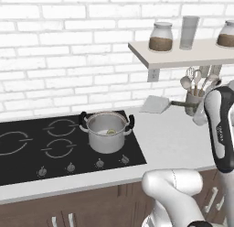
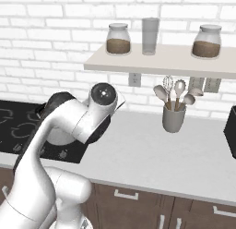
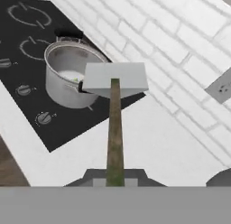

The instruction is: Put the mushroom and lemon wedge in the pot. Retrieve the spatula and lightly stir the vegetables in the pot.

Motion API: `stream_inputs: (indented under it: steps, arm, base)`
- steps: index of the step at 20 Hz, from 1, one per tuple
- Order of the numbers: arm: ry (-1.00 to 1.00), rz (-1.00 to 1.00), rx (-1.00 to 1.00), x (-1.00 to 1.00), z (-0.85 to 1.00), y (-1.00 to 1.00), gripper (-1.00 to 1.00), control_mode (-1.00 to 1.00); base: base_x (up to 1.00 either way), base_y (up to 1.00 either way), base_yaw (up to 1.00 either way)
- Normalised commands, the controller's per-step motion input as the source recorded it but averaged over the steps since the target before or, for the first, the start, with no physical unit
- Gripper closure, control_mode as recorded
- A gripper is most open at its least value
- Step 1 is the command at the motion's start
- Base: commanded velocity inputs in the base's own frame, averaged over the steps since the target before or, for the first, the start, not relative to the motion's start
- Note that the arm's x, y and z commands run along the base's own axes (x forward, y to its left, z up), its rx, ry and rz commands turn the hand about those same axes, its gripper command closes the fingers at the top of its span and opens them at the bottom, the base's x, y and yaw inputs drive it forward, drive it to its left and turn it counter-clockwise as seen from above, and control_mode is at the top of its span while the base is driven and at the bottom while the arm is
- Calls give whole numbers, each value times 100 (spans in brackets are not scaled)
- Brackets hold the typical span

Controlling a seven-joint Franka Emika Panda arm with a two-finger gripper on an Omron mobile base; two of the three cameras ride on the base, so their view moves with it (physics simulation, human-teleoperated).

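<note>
The steel pot (image 1: pixel 108 132) with black handles stands on the black cooktop (image 1: pixel 27 162); in the hand view the pot (image 3: pixel 67 81) is at upper left. A small yellow-green lemon wedge (image 1: pixel 111 132) lies on the pot's floor, and the lemon wedge (image 3: pixel 77 78) sits near the pot's right wall. The mushroom is hidden. My gripper (image 3: pixel 115 177) is shut on the spatula's handle. The spatula (image 3: pixel 115 78) points its flat grey blade toward the pot, above the counter. In the left base view the spatula (image 1: pixel 155 104) hangs level, right of the pot.
A grey utensil cup (image 2: pixel 174 118) with spoons and a whisk stands at the back of the white counter (image 2: pixel 152 154). Above it a shelf (image 2: pixel 161 62) carries two jars and a glass. Cooktop knobs (image 1: pixel 99 163) line the front edge. A dark object (image 2: pixel 232 131) sits far right.
</note>
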Motion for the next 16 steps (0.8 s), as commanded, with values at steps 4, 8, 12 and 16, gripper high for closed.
stream_inputs:
  steps: [4,8,12,16]
  arm:
    - [19,0,-54,7,99,86,100,-100]
    - [24,0,-52,31,83,90,100,-100]
    - [33,0,-48,45,42,83,100,-100]
    - [31,0,-41,38,3,89,100,-100]
  base:
    - [0,0,0]
    - [0,0,0]
    - [0,0,0]
    - [0,0,0]
